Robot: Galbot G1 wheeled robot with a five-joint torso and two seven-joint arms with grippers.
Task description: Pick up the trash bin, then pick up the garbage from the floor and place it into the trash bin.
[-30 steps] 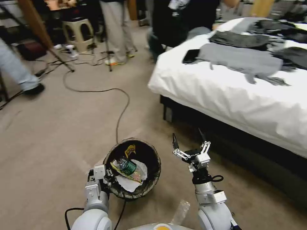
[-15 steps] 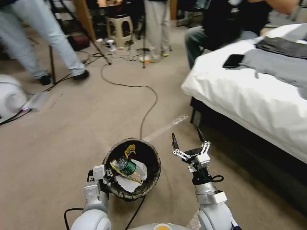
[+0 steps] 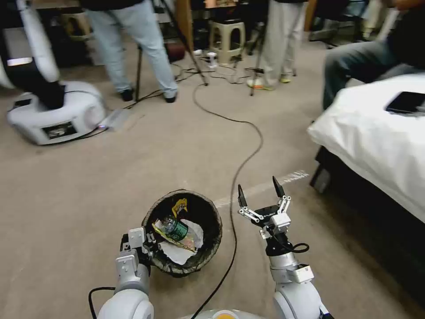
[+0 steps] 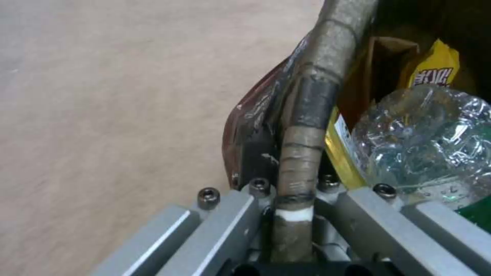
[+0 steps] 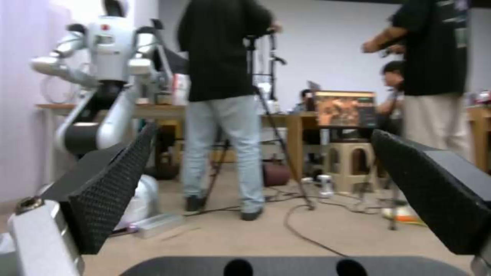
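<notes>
- The left hand point(image 3: 148, 248) clamps the near-left rim of the trash bin point(image 3: 208, 252), its fingers point(image 4: 256, 191) pinching the bag-covered edge.
- The trash bin sits near the robot, holding garbage: a clear bottle point(image 3: 176, 229), a yellow wrapper point(image 3: 180, 207) and white tissue point(image 3: 177, 254).
- The right hand point(image 3: 260, 195) hovers right of the bin, spread wide and empty.
- A black cable point(image 3: 241, 164) crosses the floor point(image 3: 110, 186).

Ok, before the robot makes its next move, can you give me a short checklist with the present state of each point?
1. Left gripper shut on the rim of the small round black bag-lined trash bin: ok.
2. Clear plastic bottle with green label inside the bin: ok.
3. Yellow snack wrapper inside the bin: ok.
4. Right gripper open and empty, held beside the bin: ok.
5. Black cable across the floor ahead: not ok.
6. Any garbage left on the floor: cannot tell.
</notes>
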